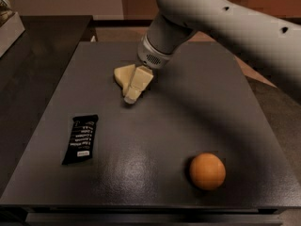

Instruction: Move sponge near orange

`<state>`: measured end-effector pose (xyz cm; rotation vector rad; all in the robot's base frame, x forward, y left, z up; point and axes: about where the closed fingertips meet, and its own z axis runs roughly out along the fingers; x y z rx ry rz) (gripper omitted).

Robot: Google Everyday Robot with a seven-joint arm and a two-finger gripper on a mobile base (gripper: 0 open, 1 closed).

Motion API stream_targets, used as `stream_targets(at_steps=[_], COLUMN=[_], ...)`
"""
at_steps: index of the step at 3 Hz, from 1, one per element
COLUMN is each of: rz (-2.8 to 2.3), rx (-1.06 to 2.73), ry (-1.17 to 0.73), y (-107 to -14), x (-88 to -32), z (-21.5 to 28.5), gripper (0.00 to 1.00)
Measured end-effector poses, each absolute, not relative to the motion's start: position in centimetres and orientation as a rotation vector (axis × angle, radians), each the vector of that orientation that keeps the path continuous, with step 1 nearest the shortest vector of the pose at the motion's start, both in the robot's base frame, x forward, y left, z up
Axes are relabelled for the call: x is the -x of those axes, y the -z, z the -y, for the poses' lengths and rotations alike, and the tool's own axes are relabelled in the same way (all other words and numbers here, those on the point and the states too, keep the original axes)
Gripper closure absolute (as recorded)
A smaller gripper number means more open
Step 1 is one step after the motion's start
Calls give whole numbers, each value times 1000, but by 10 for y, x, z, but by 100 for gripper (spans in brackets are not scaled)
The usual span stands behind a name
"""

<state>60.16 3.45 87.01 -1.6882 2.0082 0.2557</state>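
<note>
The pale cream-yellow sponge (122,73) lies on the dark grey table at the upper middle, partly hidden behind my gripper. My gripper (133,91) hangs from the white arm that comes in from the upper right; its cream fingers overlap the sponge's right side, tips down near the table. The orange (207,171) sits at the lower right of the table, far from the sponge.
A flat black snack-bar wrapper (81,138) with white text lies at the left of the table (150,140). The table's front edge runs along the bottom. A darker surface lies to the left, with a pale box (9,25) at the top left corner.
</note>
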Motion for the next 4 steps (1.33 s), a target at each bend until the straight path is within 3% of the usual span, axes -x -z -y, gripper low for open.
stream_targets(at_steps=[3, 4], rz=[-2116, -2109], rx=[1563, 1561], ry=[-248, -257], y=[-839, -838], x=[-626, -627], z=[-23, -28], gripper=[0, 16])
